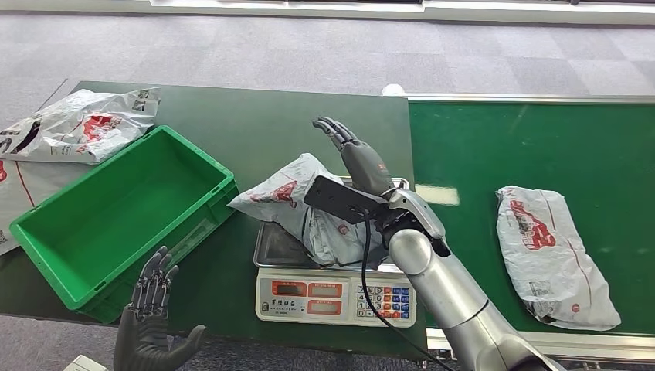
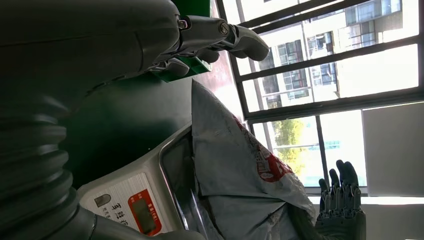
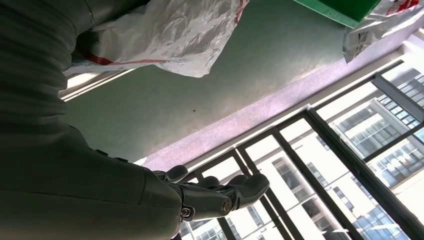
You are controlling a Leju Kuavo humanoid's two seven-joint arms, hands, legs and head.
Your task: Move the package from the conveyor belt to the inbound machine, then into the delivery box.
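Conveyor belt (image 1: 533,139), the broad green surface on the right, carries a second grey package (image 1: 550,255) that waits well apart from the action. Left of it, the green delivery box (image 1: 73,224) stands open on the darker table, with more bags (image 1: 77,124) lying just beyond its far left corner. Between them the inbound machine (image 1: 336,297), a weighing scale, bears the package (image 1: 297,197), which overhangs the tray's left edge toward the box. Right hand (image 1: 351,151) is raised above the bag's far side, fingers straight and spread, holding nothing. Left hand (image 1: 154,317) hovers near the box's near corner, also spread and empty. My worry: the slack bag may slip off the tray, or a shallow grasp may drop it short of the box.
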